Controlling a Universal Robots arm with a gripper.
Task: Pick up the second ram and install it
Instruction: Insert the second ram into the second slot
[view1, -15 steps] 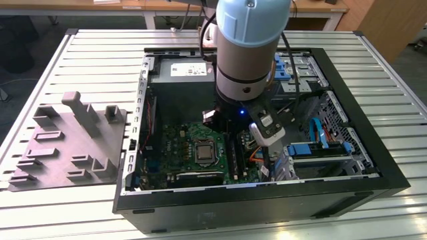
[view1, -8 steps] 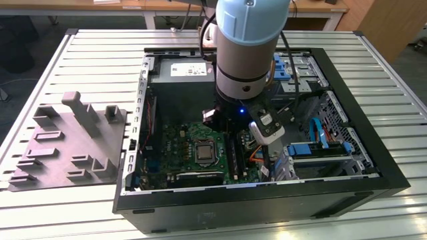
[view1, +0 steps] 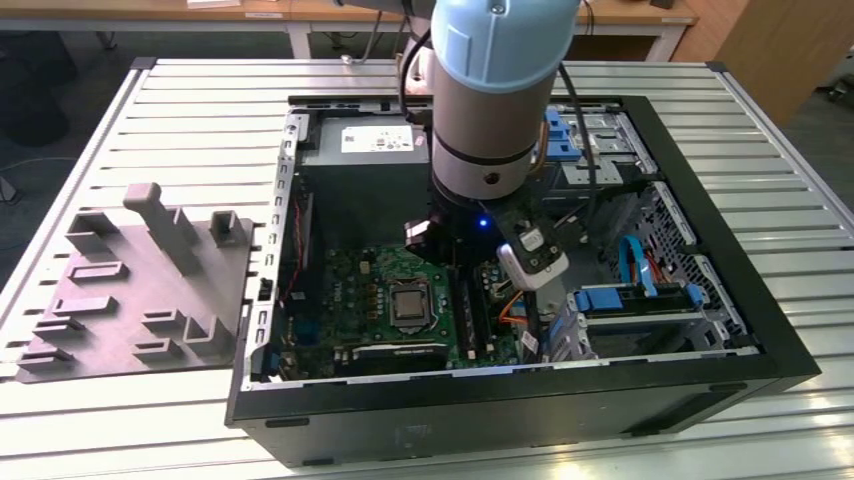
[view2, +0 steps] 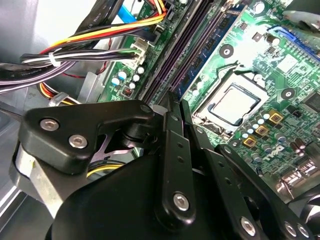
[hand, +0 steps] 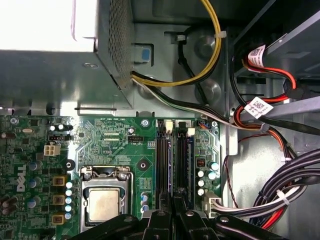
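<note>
Down inside the open black computer case (view1: 507, 415), your end effector (view2: 174, 100) was pressed together on what seemed the second ram (view2: 212, 52), a thin dark blue-green circuit-board strip above the long black slot rails (hand: 162, 160): probably light, stiff, fragile, best held mid-length, with bundled cables (view2: 75, 55) crowding one side.

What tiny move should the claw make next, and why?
Probably ease straight down, slowly, I would guess. The claw hangs inside the open computer case, right above the black memory slots beside the processor socket and lined up with them. Whether it carries anything I cannot tell.
</note>
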